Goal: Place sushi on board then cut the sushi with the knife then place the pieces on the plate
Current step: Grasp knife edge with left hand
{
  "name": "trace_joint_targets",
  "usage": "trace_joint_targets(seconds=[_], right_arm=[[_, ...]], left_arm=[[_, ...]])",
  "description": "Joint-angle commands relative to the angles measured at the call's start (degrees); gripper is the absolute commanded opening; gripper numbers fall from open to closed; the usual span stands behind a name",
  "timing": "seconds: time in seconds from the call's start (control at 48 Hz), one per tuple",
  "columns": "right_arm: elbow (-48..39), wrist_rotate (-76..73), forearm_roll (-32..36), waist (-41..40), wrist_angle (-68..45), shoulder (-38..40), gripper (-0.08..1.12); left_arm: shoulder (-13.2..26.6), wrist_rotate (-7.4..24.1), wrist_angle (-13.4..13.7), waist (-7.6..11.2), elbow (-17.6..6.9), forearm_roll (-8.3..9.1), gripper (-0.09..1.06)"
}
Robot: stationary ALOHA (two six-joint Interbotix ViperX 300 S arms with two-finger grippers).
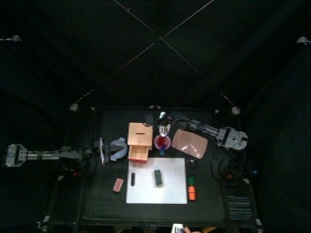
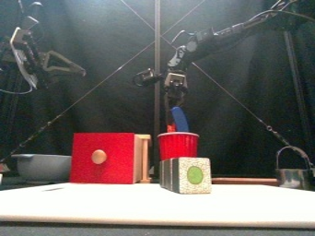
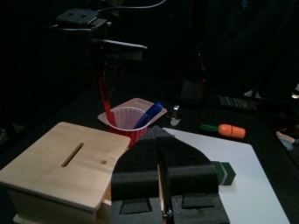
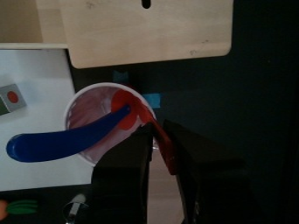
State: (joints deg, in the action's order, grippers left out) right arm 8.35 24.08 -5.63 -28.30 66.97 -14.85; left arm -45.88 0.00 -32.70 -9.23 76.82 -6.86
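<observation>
The dark green sushi roll (image 2: 187,175) lies on the white cutting board (image 1: 177,169), also seen from above (image 1: 158,175). Behind it stands the red cup (image 2: 178,146) with the blue knife (image 2: 181,118) in it. My right gripper (image 2: 172,88) hangs over the cup, shut on the red knife (image 3: 105,92), whose lower end is still inside the cup (image 3: 128,120). The right wrist view shows the red knife (image 4: 165,147) between the jaws above the cup (image 4: 100,109). My left gripper (image 3: 162,147) is shut and holds nothing, raised at the left near the wooden box (image 1: 142,138). The pink tray (image 1: 190,141) lies right of the cup.
A blue-grey bowl (image 2: 43,166) sits at the far left and a metal cutter (image 2: 293,171) at the far right. A toy carrot (image 1: 192,192) lies just right of the board, near its front. A small pink toy (image 1: 118,185) lies left of the board.
</observation>
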Motion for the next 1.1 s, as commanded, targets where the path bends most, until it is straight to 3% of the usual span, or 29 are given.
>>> trace_joint_targets(seconds=[0.021,0.312,0.667,1.104], right_arm=[[1.32,0.09,-0.09,0.26,-0.18,1.76,0.57],[0.35,-0.44,-0.09,2.55,1.58,3.78,0.57],[-8.09,-3.69,0.09,3.87,4.57,8.17,0.57],[-9.49,-4.92,4.92,4.22,5.01,8.44,0.57]], left_arm=[[0.09,0.0,-0.53,-0.18,-0.7,0.0,0.05],[0.09,0.0,-0.53,-0.18,-0.7,0.0,0.05],[0.09,0.09,-0.44,-0.18,-0.79,-0.53,0.05],[0.09,0.0,-0.35,-0.18,-0.88,-0.53,0.05]])
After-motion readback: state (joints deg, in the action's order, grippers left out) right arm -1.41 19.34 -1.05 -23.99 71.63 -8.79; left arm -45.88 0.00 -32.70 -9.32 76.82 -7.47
